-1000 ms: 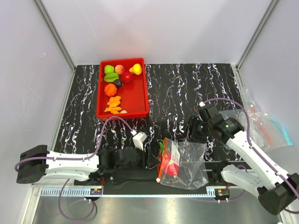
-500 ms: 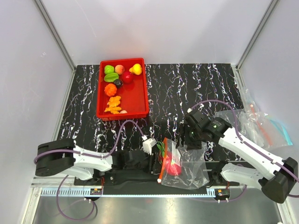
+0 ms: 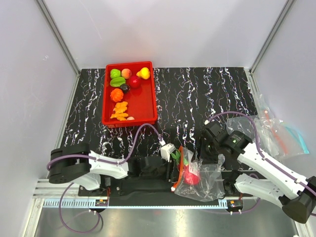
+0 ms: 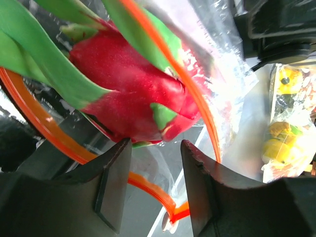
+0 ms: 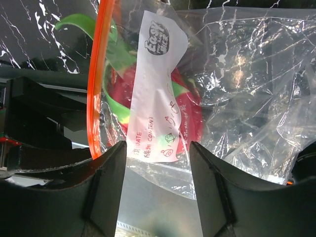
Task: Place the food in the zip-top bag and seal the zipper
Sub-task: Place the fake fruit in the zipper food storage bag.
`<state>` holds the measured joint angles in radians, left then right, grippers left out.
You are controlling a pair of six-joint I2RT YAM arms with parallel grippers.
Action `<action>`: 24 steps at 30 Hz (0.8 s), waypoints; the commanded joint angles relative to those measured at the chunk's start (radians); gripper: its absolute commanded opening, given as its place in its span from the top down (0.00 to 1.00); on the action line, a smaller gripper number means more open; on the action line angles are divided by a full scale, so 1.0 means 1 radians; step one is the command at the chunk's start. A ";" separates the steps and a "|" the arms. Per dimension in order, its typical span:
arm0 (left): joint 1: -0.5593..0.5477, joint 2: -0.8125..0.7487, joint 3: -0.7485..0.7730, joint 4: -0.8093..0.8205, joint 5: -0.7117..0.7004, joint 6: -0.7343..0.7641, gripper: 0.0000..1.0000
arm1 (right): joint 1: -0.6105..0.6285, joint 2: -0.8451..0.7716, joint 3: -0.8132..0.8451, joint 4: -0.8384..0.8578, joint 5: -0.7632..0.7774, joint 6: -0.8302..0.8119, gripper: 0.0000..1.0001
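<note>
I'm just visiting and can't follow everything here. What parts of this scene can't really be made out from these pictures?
- Top view: whether the left tool grips the clear zip-top bag; arm and crumpled plastic hide it.
- Left wrist view: the magenta dragon fruit toy runs off the top edge.
- Right wrist view: small print on the white label, too tiny.
- Top view: small toy foods in the red tray, too small to name.

A: so where's each cam looking from?

B: top one's sitting high behind the arms, looking down over the whole table [image 3: 207,94]. Left wrist cam is pointing past its fingers [image 4: 116,182], super close on the dragon fruit [image 4: 133,103] in the bag [image 4: 232,74]. Right wrist one's looking down at the label [image 5: 160,84], close too.

A: overlap?

B: all three are catching that bag [image 3: 200,173].
</note>
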<state>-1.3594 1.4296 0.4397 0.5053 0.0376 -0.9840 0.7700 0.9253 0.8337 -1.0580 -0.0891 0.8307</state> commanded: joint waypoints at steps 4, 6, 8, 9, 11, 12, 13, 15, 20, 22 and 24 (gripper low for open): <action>0.008 -0.066 -0.015 0.012 -0.022 0.025 0.48 | 0.028 0.020 0.077 -0.002 0.000 -0.001 0.42; 0.009 -0.125 -0.035 -0.068 -0.034 0.024 0.48 | 0.049 0.044 0.099 -0.005 -0.001 -0.008 0.43; 0.019 -0.182 -0.048 -0.175 -0.060 0.025 0.47 | 0.064 0.066 0.119 -0.011 0.006 -0.013 0.45; 0.025 -0.199 -0.053 -0.203 -0.065 0.025 0.47 | 0.080 0.088 0.142 -0.016 0.018 -0.013 0.45; 0.052 -0.257 -0.094 -0.235 -0.062 0.019 0.48 | 0.100 0.116 0.165 -0.022 0.029 -0.012 0.45; 0.063 -0.276 -0.117 -0.235 -0.053 0.013 0.49 | 0.110 0.131 0.186 -0.023 0.034 -0.008 0.46; 0.074 -0.296 -0.134 -0.235 -0.050 0.008 0.50 | 0.141 0.164 0.199 -0.030 0.054 -0.004 0.45; 0.109 -0.343 -0.180 -0.244 -0.045 0.008 0.51 | 0.175 0.220 0.238 -0.046 0.080 0.019 0.44; 0.155 -0.397 -0.222 -0.254 -0.042 0.011 0.50 | 0.291 0.354 0.355 -0.137 0.225 0.080 0.40; 0.164 -0.385 -0.220 -0.254 -0.042 0.016 0.51 | 0.325 0.429 0.422 -0.200 0.282 0.114 0.39; 0.178 -0.380 -0.225 -0.240 -0.009 0.022 0.51 | 0.371 0.508 0.485 -0.246 0.310 0.143 0.38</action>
<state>-1.1957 1.0538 0.2180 0.2260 0.0067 -0.9749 1.0870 1.3609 1.2213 -1.1950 0.0971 0.9024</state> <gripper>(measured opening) 0.495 0.613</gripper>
